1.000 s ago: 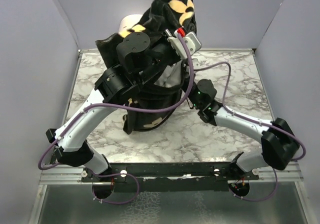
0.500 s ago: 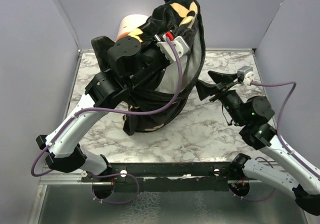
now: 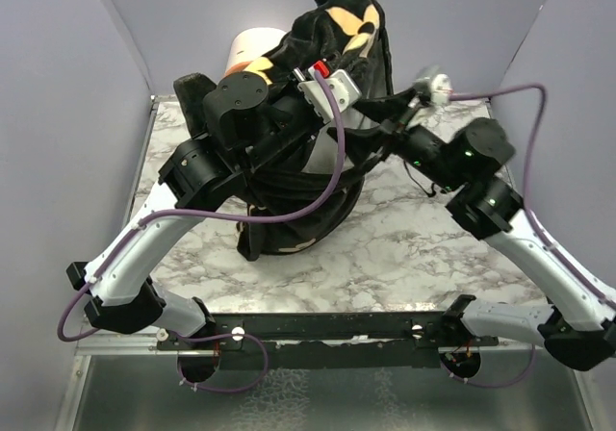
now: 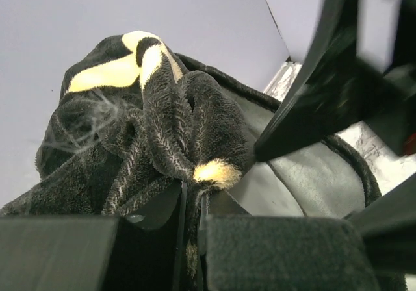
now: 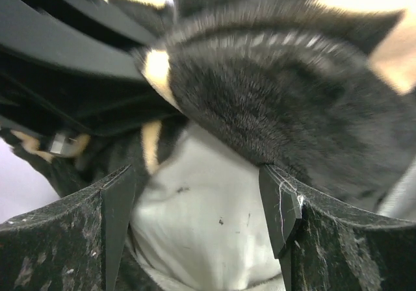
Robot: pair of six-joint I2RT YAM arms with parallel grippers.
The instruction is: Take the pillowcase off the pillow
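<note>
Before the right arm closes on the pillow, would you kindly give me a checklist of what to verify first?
1. Left gripper clamped on the pillowcase: ok, fabric is bunched between its fingers.
2. Pillowcase lifted off the table: ok at the top; the lower end still rests on the table.
3. Right gripper open: ok.
4. White pillow exposed ahead of the right fingers: ok.
5. Right fingers clear of pillowcase fabric: cannot tell, the fuzzy edge hangs just above them.
6. Pillow loose inside the case: cannot tell.
</note>
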